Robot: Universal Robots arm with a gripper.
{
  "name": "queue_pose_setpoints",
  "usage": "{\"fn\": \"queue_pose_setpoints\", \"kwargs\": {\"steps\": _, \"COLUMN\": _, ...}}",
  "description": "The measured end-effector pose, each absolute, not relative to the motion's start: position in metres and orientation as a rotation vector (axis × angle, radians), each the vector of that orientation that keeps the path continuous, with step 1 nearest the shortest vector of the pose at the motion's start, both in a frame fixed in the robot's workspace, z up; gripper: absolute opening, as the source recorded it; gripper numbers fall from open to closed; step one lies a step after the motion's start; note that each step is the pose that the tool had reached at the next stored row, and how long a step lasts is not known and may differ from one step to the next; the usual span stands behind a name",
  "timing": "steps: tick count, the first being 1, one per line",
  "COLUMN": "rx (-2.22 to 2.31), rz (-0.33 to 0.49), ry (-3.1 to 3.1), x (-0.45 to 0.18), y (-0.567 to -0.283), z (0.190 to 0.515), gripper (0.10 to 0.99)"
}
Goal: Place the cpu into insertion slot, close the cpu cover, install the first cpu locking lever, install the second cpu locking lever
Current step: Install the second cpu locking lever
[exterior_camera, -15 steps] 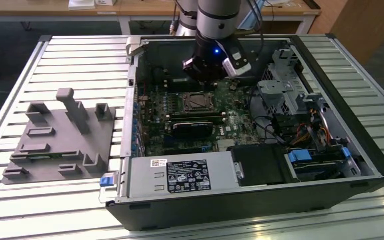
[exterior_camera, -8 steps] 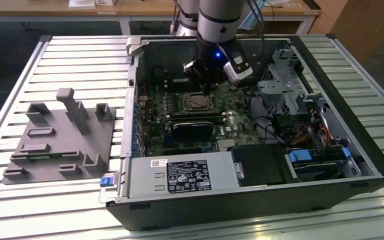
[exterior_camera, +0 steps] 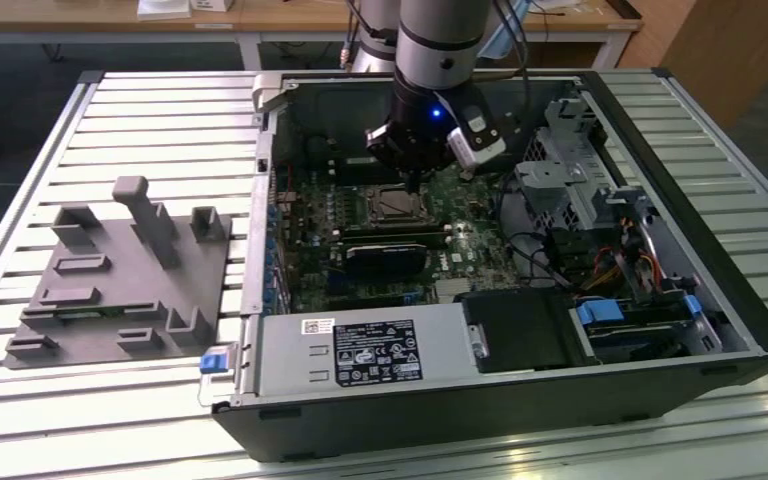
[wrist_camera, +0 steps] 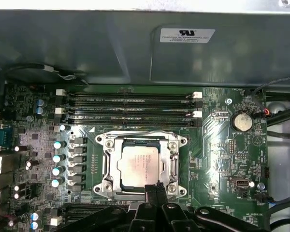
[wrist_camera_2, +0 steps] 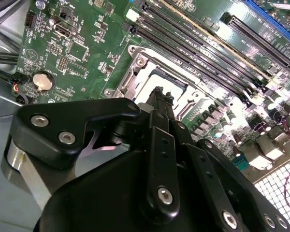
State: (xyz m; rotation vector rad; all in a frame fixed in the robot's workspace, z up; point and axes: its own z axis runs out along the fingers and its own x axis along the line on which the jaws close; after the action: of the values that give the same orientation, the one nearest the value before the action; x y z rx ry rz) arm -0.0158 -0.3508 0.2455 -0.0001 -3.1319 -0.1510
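In the exterior view, an open desktop computer case (exterior_camera: 651, 250) lies on its side on a slatted metal worktop (exterior_camera: 157, 120). The arm reaches down into it, and the end effector (exterior_camera: 418, 180) hangs just above the insertion slot (exterior_camera: 392, 205) on the green motherboard (exterior_camera: 471, 255). A black card (exterior_camera: 387, 258) sits just below the slot in this picture. A grey moulded fixture (exterior_camera: 117, 280) rests on the worktop toward the exterior view's left, well apart from the case.

In the second wrist view, the black fingers (wrist_camera_2: 159, 104) of the end effector stand pressed together with nothing between them, their tips over the silvery edge of the slot (wrist_camera_2: 157, 77). Long memory slots (wrist_camera_2: 203, 48) run beside the socket, and a coin cell (wrist_camera_2: 42, 81) lies on the board.

In the first wrist view, the cpu (wrist_camera: 141, 165) lies flat in the socket, its dull grey top showing through the window of the cpu cover (wrist_camera: 141, 145), which lies down around it. The closed fingertips (wrist_camera: 154, 189) touch or hover at the cover's near edge; I cannot tell which.
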Motion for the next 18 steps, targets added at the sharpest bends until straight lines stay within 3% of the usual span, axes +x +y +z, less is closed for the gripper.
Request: {"fn": "queue_pose_setpoints", "kwargs": {"steps": 18, "rx": -0.001, "rz": -0.155, "ry": -3.119, "x": -0.0157, "y": -0.3547, "z": 0.2443, "gripper": 0.106}}
